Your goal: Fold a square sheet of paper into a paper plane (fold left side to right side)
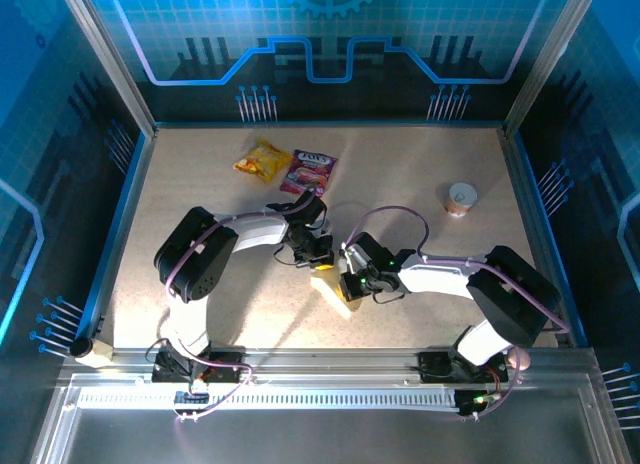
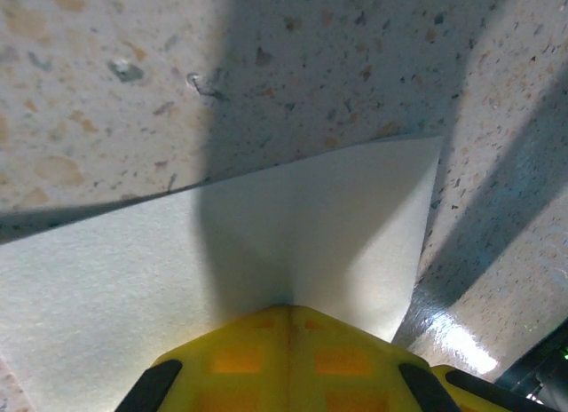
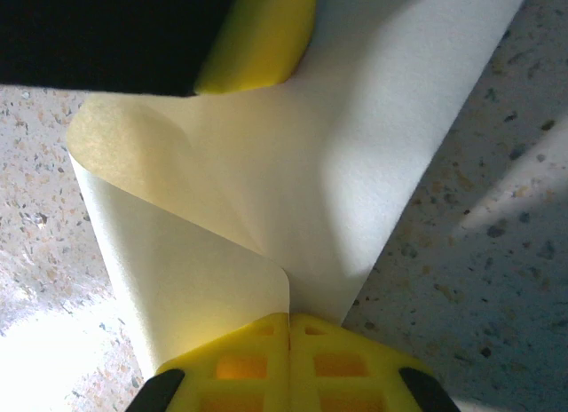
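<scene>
The sheet of paper (image 1: 333,292) lies mid-worktop (image 1: 210,184), between the two arms. The right claw (image 3: 288,321) is clamped on its curled-up edge, with the sheet stretching straight ahead. The left claw (image 2: 288,312), fingers together, grips the sheet close by, so the right arm seems better placed to carry the flap.

The square sheet of paper (image 3: 373,154), curled over at 9 o'clock, was pinched at 6 o'clock by the right gripper (image 3: 289,330) and touched at 12 o'clock by another yellow pad (image 3: 262,35).
</scene>
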### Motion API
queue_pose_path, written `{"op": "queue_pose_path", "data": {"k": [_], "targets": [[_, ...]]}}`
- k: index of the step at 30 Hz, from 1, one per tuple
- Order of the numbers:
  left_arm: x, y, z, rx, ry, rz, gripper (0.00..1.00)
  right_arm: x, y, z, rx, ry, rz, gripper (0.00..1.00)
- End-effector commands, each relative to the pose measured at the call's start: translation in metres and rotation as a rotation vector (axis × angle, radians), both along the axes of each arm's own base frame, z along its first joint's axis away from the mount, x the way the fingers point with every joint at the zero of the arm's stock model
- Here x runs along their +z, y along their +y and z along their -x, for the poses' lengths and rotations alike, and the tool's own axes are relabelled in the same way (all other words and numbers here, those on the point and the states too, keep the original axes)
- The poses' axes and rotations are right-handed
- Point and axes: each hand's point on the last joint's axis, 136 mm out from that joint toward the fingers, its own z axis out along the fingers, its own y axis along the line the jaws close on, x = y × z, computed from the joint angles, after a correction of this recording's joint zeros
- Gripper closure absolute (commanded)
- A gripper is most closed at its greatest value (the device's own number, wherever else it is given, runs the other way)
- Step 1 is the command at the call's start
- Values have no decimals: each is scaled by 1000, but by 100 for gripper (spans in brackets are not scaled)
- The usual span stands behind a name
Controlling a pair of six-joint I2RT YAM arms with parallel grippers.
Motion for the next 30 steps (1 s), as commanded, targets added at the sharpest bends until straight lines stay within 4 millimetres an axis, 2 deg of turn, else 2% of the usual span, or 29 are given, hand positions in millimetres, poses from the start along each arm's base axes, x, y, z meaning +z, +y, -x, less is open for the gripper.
{"op": "queue_pose_path", "data": {"k": [1, 9, 13, 15, 19, 23, 30], "targets": [[-10, 16, 13, -16, 19, -93, 92, -26, -19, 14, -18, 71, 72, 100], [32, 12, -19, -14, -70, -51, 86, -32, -27, 20, -23, 84, 98, 100], [56, 21, -33, 5, -119, -55, 84, -31, -27, 19, -24, 77, 98, 100], [65, 27, -35, 16, -140, -50, 86, -30, -27, 19, -23, 74, 97, 100], [76, 33, -23, 25, -168, -9, 93, -29, -28, 18, -22, 70, 103, 100], [74, 37, 3, 61, -145, 64, 96, -28, -30, 17, -27, 65, 114, 100], [77, 29, 36, 108, -127, 246, 97, -31, -34, 19, -23, 75, 137, 100]]}}
